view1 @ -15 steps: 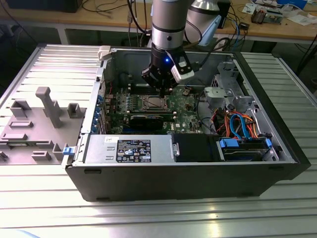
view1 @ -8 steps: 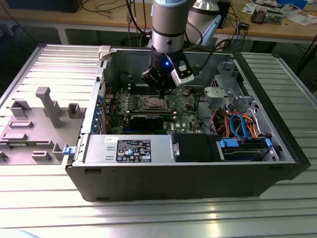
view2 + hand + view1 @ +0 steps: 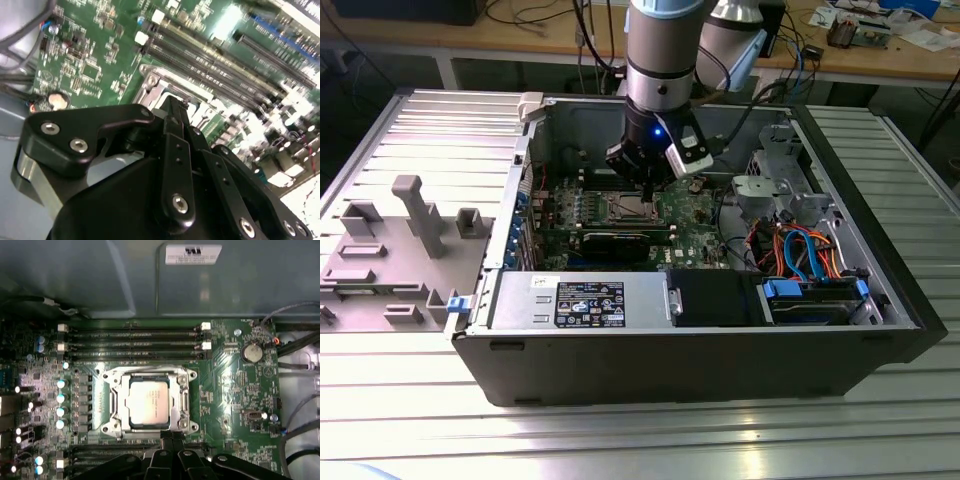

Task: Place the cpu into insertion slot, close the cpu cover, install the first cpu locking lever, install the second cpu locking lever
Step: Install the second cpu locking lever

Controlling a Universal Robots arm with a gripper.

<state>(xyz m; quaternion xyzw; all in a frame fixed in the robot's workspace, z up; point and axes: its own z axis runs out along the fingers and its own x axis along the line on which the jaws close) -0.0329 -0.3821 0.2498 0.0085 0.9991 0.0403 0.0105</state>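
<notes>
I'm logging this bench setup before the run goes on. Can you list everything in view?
case: one, black, open, on the ribbed metal table
board: one, green, inside the case
slot: one, silvery rim, mid-board
cpu: one, silver-grey, seated in the slot
cover: one, silvery frame, down around the cpu
memory slots: several, dark, both sides of the slot
power supply: one, silver, case front
cables: several, orange, blue, exterior view's right
grey fixtures: several, exterior view's left
gripper: one, black, at the slot's edge, fingers together

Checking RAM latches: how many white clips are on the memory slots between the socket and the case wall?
4: two white clips at one end of the slots, two at the other. Others may be hidden.
</notes>
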